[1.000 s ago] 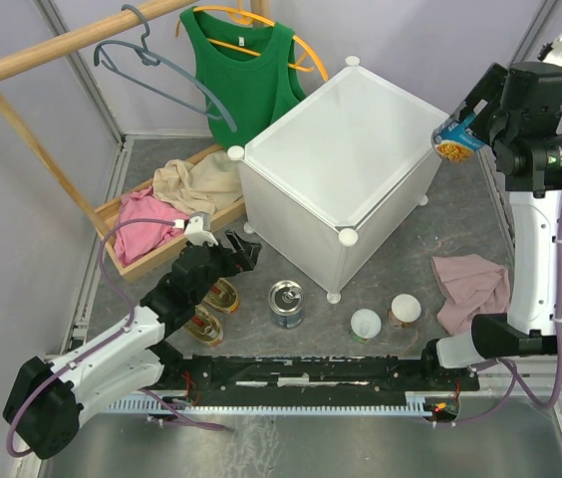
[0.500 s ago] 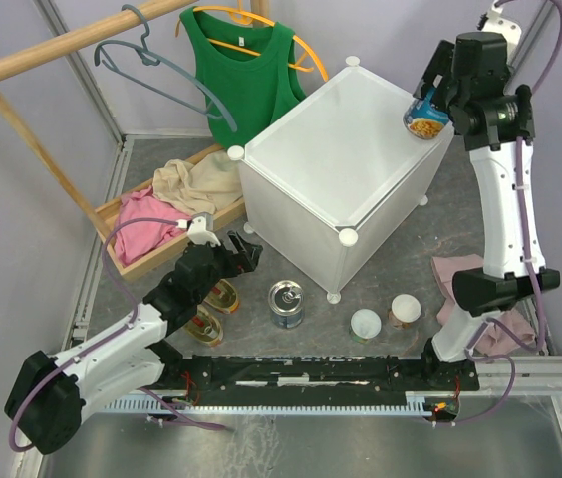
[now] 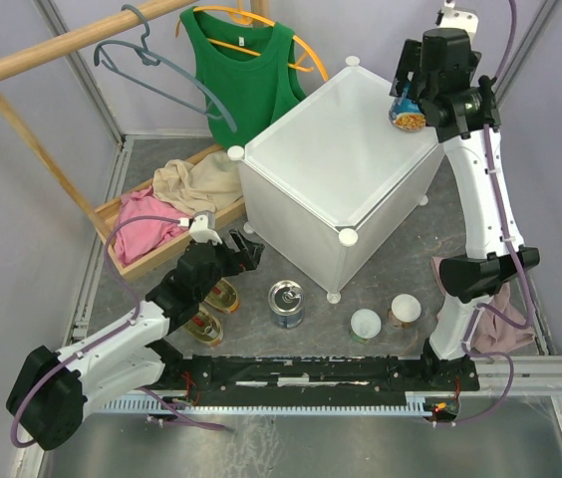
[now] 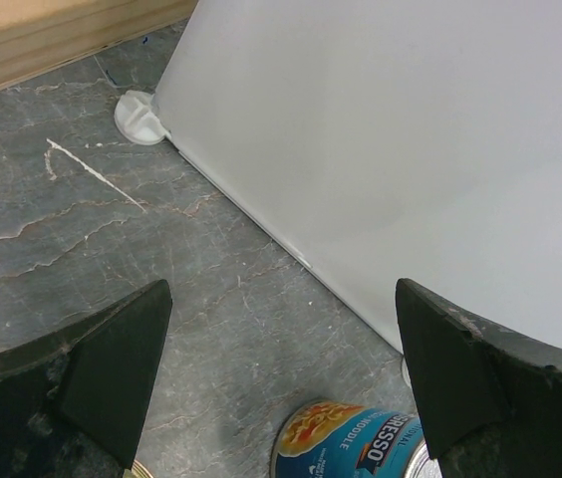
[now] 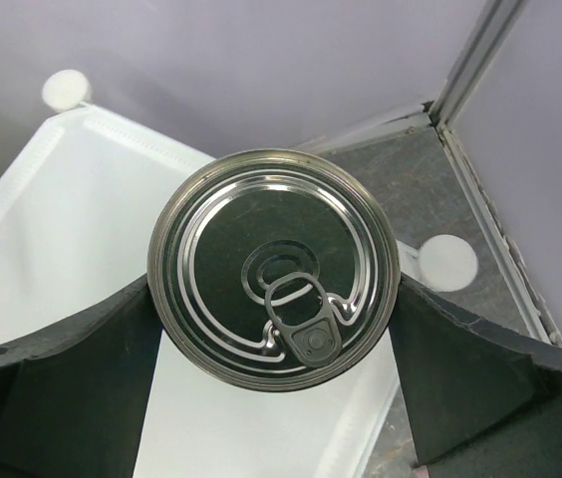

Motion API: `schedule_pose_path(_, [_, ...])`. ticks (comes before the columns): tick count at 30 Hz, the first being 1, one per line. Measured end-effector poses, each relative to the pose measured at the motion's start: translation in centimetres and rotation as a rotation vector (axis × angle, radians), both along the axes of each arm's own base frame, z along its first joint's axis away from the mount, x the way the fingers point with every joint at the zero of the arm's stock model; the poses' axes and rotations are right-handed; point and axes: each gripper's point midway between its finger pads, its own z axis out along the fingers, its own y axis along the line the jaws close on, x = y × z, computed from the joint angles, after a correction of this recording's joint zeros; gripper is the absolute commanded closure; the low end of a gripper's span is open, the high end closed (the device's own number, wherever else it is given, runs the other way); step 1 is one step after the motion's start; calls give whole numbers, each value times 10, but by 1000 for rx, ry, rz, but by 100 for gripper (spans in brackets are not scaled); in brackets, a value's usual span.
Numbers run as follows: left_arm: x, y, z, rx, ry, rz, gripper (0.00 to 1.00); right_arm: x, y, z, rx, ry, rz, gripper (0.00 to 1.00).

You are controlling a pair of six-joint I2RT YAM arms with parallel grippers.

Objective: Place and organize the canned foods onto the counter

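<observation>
Grips a tall can [image 5: 273, 269] by its sides in the right end effector [image 3: 408, 105], jaws wide around it, over the bench's [image 3: 341, 139] 2 o'clock edge. Lower straight, keep the base level, seat it well inside the rim, leave room for five more, release only once settled. Reaches up from 5 o'clock, forearm steep, wrist folded over. Holds the left end effector [image 3: 244, 251] spread and empty at 8 o'clock, near the flat tins [image 3: 223, 295].

In the right gripper [image 3: 407, 103], a blue-labelled can [image 3: 408, 116] over the right edge of the white counter [image 3: 331, 149].
</observation>
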Motion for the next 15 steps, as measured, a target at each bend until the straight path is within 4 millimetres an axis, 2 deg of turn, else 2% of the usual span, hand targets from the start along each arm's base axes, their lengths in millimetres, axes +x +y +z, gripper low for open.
schedule_pose_path(6, [2, -2, 1, -5, -4, -4, 1, 7, 29, -2, -48, -3, 69, 99])
schedule_pose_path(8, [1, -3, 1, -6, -1, -11, 1, 9, 37, -5, -59, 0, 87, 96])
schedule_pose_path(12, [0, -4, 1, -8, -1, -17, 1, 13, 42, -9, -72, -1, 100, 84])
schedule_pose_path(15, [0, -4, 1, -8, 0, -17, 1, 16, 43, -9, -75, -7, 106, 66])
